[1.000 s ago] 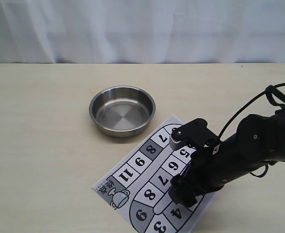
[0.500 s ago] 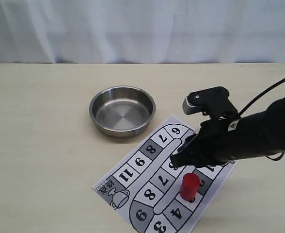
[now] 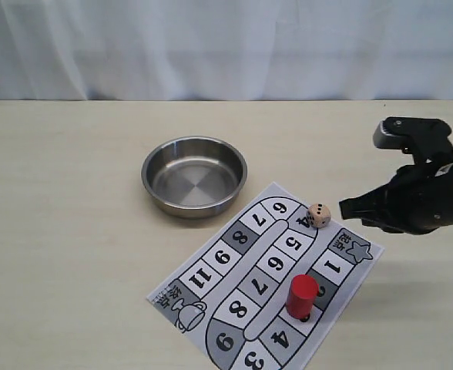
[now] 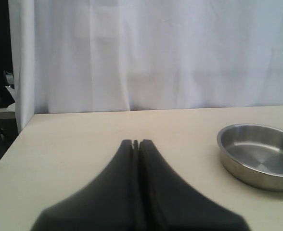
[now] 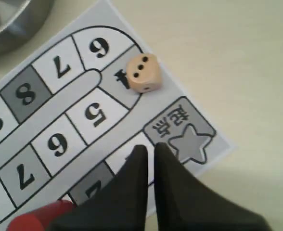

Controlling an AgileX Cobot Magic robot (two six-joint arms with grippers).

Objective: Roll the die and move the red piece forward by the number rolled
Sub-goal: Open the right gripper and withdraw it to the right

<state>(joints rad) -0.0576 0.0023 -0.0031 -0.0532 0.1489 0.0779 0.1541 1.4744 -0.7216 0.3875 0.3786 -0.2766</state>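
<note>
The die (image 3: 319,215) rests on the printed number board (image 3: 211,266), at its far edge beside square 6. One of its faces shows three pips in the right wrist view (image 5: 142,73). The red piece (image 3: 301,296) stands upright on the board between squares 1 and 4; only its edge (image 5: 31,221) shows in the right wrist view. My right gripper (image 3: 343,208) hovers just right of the die with only a narrow slit between its fingers and nothing in them; in its own view the right gripper (image 5: 149,147) is over the star square. My left gripper (image 4: 135,143) is shut and empty above bare table.
A steel bowl (image 3: 194,176) sits empty beyond the board's far left corner, and its rim (image 4: 237,132) shows in the left wrist view. A white curtain closes off the far table edge. The right arm's cable loops over the table's right side.
My right gripper has let go of the red piece, leaving it standing on the board, and has pulled back up and to the right. The die it was covering now shows.
</note>
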